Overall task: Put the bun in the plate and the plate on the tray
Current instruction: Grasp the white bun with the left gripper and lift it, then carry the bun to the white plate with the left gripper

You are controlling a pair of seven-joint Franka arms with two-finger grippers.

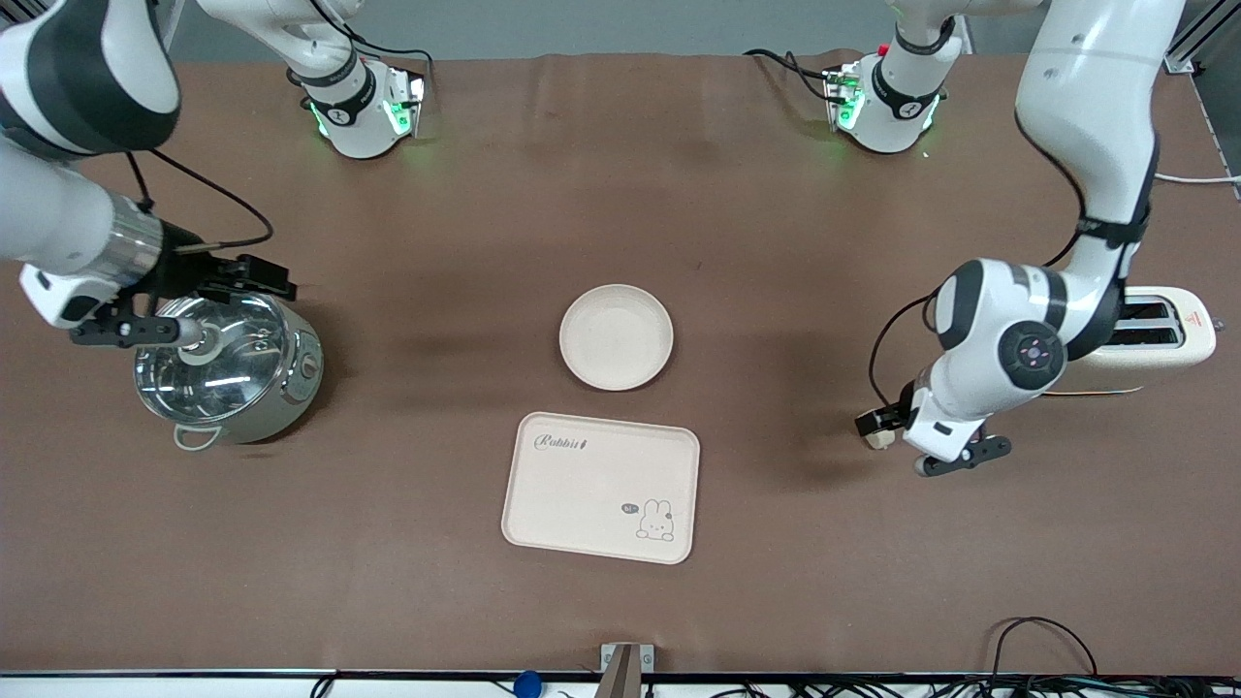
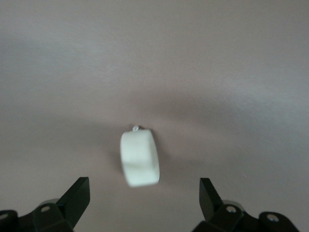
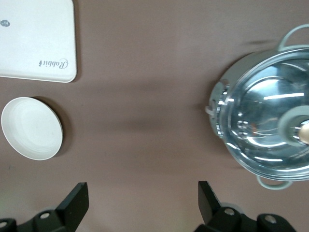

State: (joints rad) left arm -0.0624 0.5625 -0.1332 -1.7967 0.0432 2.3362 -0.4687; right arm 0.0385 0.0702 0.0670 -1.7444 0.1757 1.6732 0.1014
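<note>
The bun (image 1: 879,438) lies on the brown table toward the left arm's end, apart from the plate and the tray. My left gripper (image 1: 916,439) hangs low over it, open. In the left wrist view the bun (image 2: 139,157) sits between and just ahead of the spread fingers (image 2: 77,195), untouched by the left gripper (image 2: 145,193). The round plate (image 1: 617,336) sits empty at mid-table. The rabbit tray (image 1: 601,487) lies nearer the front camera than the plate, also empty. My right gripper (image 1: 126,332) is open and empty over the pot's edge; the right wrist view (image 3: 143,195) shows nothing between its fingers.
A steel pot with a glass lid (image 1: 228,368) stands at the right arm's end, also in the right wrist view (image 3: 268,116). A cream toaster (image 1: 1154,334) stands at the left arm's end, beside the left arm's wrist.
</note>
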